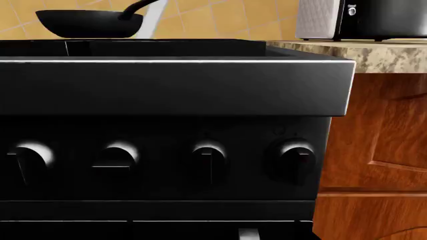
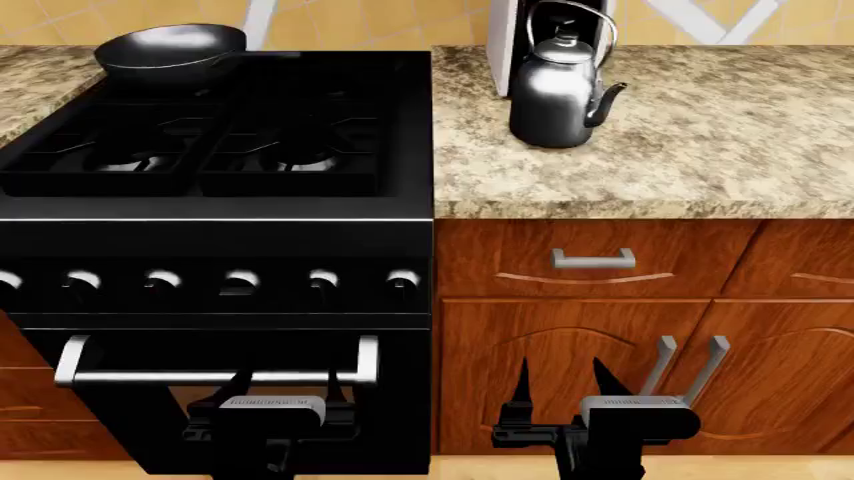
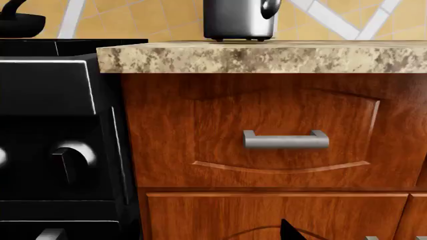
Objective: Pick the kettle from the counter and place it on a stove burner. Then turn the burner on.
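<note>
The shiny dark steel kettle (image 2: 561,95) stands upright on the granite counter (image 2: 694,160), just right of the black range, spout to the right. Its lower body shows in the right wrist view (image 3: 238,20). The nearest stove burner (image 2: 287,160) lies under a black grate, and another (image 2: 127,160) sits to its left. Both grippers hang low in front of the oven and cabinets, far below the kettle. My left gripper (image 2: 288,388) is open before the oven door. My right gripper (image 2: 565,385) is open and empty before a cabinet door. One fingertip (image 3: 290,231) shows in the right wrist view.
A black frying pan (image 2: 171,50) sits on the back left burner. A row of burner knobs (image 2: 240,283) lines the range front, also in the left wrist view (image 1: 210,160). A white appliance (image 2: 514,40) stands behind the kettle. There is an oven handle (image 2: 214,375) and a drawer handle (image 2: 594,260).
</note>
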You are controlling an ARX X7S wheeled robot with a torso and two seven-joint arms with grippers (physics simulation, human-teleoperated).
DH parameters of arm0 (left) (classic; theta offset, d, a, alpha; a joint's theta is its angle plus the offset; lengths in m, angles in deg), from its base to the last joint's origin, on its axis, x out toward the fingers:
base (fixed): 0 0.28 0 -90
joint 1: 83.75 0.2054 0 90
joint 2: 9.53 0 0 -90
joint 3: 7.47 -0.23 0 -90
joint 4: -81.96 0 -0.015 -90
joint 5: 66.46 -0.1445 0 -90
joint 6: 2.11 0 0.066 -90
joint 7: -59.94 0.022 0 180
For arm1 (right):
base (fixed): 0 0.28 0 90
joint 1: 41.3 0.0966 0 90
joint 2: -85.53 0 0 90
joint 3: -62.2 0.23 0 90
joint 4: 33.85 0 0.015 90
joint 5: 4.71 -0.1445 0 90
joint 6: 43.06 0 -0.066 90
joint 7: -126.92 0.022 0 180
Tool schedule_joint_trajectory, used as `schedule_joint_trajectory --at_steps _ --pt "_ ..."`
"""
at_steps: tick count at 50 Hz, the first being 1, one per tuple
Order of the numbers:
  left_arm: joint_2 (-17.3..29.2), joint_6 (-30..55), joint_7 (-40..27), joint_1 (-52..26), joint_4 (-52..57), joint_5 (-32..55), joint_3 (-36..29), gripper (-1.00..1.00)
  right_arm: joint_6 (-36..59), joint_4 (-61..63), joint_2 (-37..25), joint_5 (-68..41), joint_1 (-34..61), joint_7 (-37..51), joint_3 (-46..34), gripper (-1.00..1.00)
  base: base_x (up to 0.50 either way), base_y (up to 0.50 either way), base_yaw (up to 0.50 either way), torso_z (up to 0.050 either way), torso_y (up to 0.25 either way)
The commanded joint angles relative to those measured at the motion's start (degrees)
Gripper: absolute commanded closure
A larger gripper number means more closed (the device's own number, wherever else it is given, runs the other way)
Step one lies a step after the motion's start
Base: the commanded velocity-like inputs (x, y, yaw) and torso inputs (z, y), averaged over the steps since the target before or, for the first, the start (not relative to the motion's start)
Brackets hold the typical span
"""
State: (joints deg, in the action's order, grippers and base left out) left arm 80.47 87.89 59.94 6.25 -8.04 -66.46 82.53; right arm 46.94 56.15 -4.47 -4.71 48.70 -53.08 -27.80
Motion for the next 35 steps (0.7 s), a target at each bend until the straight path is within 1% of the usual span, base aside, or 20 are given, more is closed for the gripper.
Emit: schedule_joint_trajectory --at_steps 1,8,10,13,15,20,24,26,30,35 --pt "0.9 -2.5 -1.2 0.3 -0.1 0.5 -1.2 -1.00 0.8 0.4 -0.8 -0.3 0.0 1.6 -1.4 -1.00 0.00 0.00 0.00 0.000 0.000" --pt "2.6 -10.2 -2.4 1.9 0.5 0.6 -3.2 -1.00 1.1 2.2 -2.5 -3.0 -0.9 1.7 -2.4 -1.00 0.00 0.00 0.00 0.000 0.000" --pt "3.2 -8.9 -3.0 1.7 1.3 -0.4 -3.6 -1.00 1.5 3.3 -2.8 -3.6 -1.2 1.5 -2.9 -1.00 0.00 0.00 0.00 0.050 0.000" --pt "4.1 -4.4 -2.5 1.5 7.8 0.0 -4.1 -1.00 6.7 10.0 -3.5 -4.9 -1.2 1.5 -3.3 -1.00 0.00 0.00 0.00 0.050 0.000" --pt "4.7 -0.4 -2.4 -0.4 12.8 0.2 -4.0 -1.00 11.8 16.1 -4.0 -5.8 0.1 1.7 -3.4 -1.00 0.00 0.00 0.00 0.050 0.000" --pt "5.8 9.2 -2.7 -7.0 21.6 1.5 -2.4 -1.00 25.8 29.4 -5.2 -8.7 7.2 2.9 -2.3 -1.00 0.00 0.00 0.00 0.050 0.000" --pt "6.2 17.8 -3.3 -12.7 26.7 3.0 -1.6 -1.00 34.9 37.1 -5.5 -12.6 13.6 4.5 0.7 -1.00 0.00 0.00 0.00 0.050 0.000" --pt "6.5 20.0 -3.3 -14.2 29.3 3.5 -1.5 -1.00 39.2 40.0 -5.7 -14.7 16.0 5.1 2.1 -1.00 0.00 0.00 0.00 0.050 0.000" --pt "8.0 20.5 -3.4 -13.7 32.4 2.2 -2.2 -1.00 41.5 42.7 -6.3 -17.5 16.8 4.8 4.1 -1.00 0.00 0.00 0.00 0.050 0.000" --pt "8.9 23.2 -4.3 -13.4 37.1 2.0 -1.0 -1.00 43.2 47.7 -7.1 -20.2 15.7 4.6 5.6 -1.00 0.00 0.00 0.00 0.050 0.000"
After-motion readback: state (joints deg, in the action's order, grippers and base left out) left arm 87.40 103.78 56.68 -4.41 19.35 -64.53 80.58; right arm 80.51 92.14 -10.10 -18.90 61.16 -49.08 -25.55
